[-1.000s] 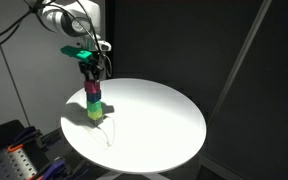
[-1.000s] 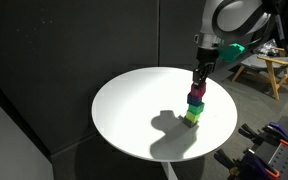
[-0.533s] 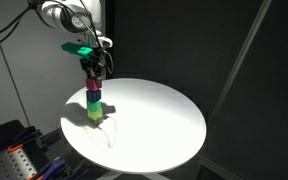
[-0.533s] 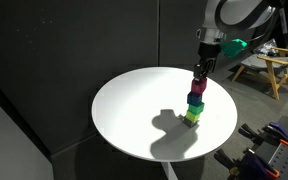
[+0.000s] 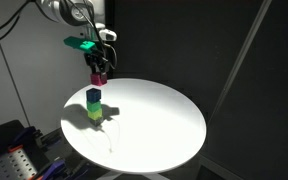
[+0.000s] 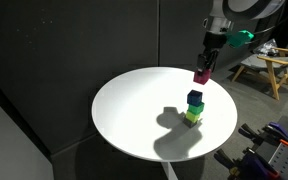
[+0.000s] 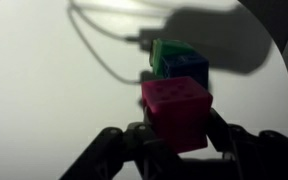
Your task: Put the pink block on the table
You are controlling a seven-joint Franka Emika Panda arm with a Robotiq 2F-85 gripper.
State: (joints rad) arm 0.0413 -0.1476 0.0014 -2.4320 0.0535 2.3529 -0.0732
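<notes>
My gripper (image 5: 99, 72) is shut on the pink block (image 5: 99, 78) and holds it in the air above the white round table (image 5: 154, 120). It also shows in the other exterior view as a pink block (image 6: 201, 75) held in the gripper (image 6: 203, 70). Below it stands a short stack: a blue cube (image 5: 93, 97) on green cubes (image 5: 94, 111). In the wrist view the pink block (image 7: 176, 108) sits between the dark fingers (image 7: 216, 128), with the blue cube (image 7: 184, 66) and a green cube (image 7: 160, 52) beyond it on the table (image 7: 44, 90).
The stack (image 6: 193, 106) stands near the table's edge on the arm's side. A wooden armchair (image 6: 262, 70) and tools (image 5: 24, 160) lie off the table. Dark curtains surround the scene.
The gripper has lifted the pink block off the top of the stack and carried it upward and slightly sideways. The blue and green cubes stay in place.
</notes>
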